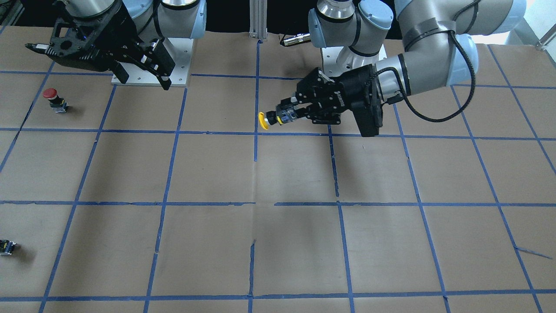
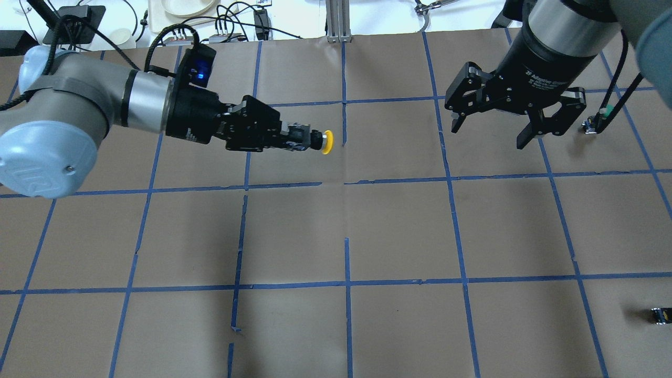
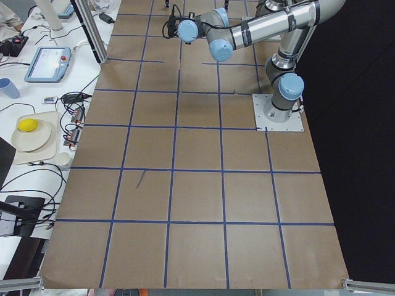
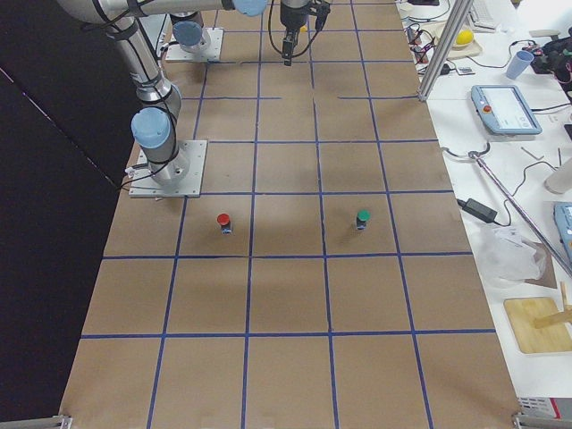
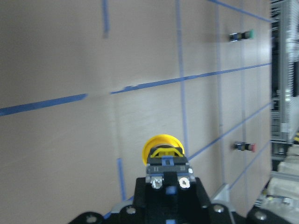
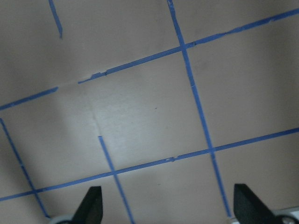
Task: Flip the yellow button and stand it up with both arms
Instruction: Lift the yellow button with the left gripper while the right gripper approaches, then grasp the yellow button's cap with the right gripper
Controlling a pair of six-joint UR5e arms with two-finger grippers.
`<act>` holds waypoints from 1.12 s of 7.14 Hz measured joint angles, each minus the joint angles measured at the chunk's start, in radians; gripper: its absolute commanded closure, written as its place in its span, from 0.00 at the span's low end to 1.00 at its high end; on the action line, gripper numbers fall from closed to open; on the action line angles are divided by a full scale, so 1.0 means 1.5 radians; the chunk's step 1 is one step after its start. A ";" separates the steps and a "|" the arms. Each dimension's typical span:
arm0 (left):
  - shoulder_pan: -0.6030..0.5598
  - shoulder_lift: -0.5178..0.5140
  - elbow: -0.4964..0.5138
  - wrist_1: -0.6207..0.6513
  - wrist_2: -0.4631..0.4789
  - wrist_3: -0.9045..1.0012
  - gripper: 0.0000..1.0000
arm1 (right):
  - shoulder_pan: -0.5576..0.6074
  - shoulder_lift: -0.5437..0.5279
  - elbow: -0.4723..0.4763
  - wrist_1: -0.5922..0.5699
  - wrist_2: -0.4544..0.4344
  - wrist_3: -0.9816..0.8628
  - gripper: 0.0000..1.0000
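My left gripper (image 2: 294, 139) is shut on the black-grey body of the yellow button (image 2: 326, 142). It holds the button tilted cap-end down above the table, the yellow cap pointing toward the table's middle line. In the front-facing view this gripper (image 1: 290, 114) and the button's cap (image 1: 263, 121) sit near the centre. The left wrist view shows the cap (image 5: 162, 145) just beyond the fingertips (image 5: 159, 183). My right gripper (image 2: 489, 135) is open and empty, hanging above the table well to the button's right, and it also shows in the front-facing view (image 1: 144, 82). The right wrist view shows only bare paper between its fingertips (image 6: 92, 205).
The table is brown paper with a blue tape grid (image 1: 256, 130). A red-capped button (image 1: 53, 99) stands near my right arm's base, also in the exterior right view (image 4: 223, 222). A green-capped button (image 4: 362, 218) stands further out, partly behind the right arm's cable overhead (image 2: 605, 112).
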 measured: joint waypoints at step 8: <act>-0.073 0.020 -0.003 0.178 -0.179 -0.213 0.98 | -0.117 -0.006 0.000 0.104 0.425 0.357 0.00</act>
